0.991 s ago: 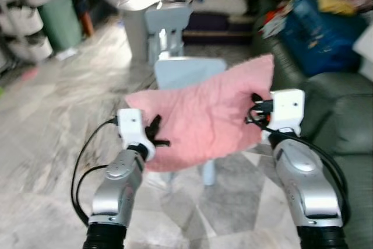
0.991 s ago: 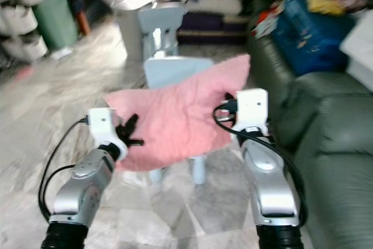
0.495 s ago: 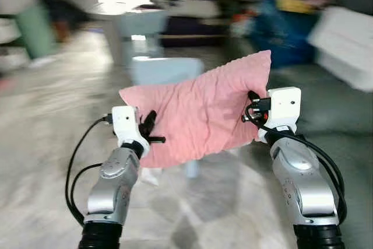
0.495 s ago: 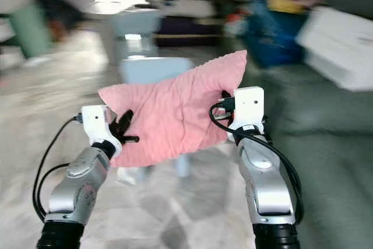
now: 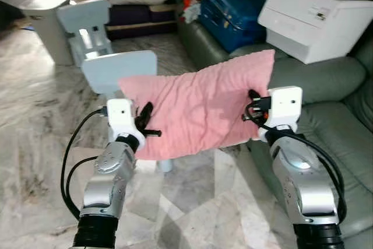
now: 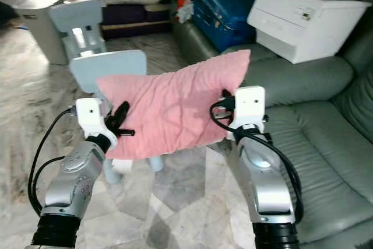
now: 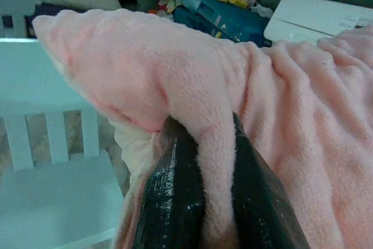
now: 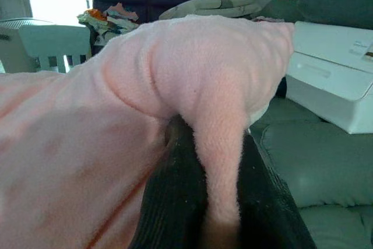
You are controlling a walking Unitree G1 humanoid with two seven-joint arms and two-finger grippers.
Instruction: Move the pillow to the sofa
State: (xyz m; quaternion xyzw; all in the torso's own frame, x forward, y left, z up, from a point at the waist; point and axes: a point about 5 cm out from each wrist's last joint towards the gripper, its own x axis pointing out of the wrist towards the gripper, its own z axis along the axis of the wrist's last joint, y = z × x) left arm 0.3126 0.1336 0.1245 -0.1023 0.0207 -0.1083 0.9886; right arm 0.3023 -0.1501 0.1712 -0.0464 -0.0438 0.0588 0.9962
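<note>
A fluffy pink pillow [image 5: 198, 109] hangs in the air in front of me, stretched between both arms. My left gripper [image 5: 145, 127] is shut on its left edge, and in the left wrist view a fold of the pillow [image 7: 213, 161] is pinched between the black fingers [image 7: 175, 196]. My right gripper [image 5: 254, 102] is shut on its right edge, with the fabric [image 8: 218, 138] squeezed between its fingers [image 8: 175, 196]. The dark green leather sofa [image 5: 344, 126] lies to my right, its seat cushion beside my right arm.
A white box [image 5: 317, 21] rests on the sofa arm at the back right, beside a blue bag [image 5: 230, 7]. A pale blue small chair [image 5: 119, 71] stands right behind the pillow, another chair [image 5: 87, 18] and a grey bin [image 5: 49, 18] farther back. Marble floor [image 5: 35, 144] spreads left.
The camera has swung right, so the sofa and white box now fill the right side. The pillow stays gripped between both grippers as before.
</note>
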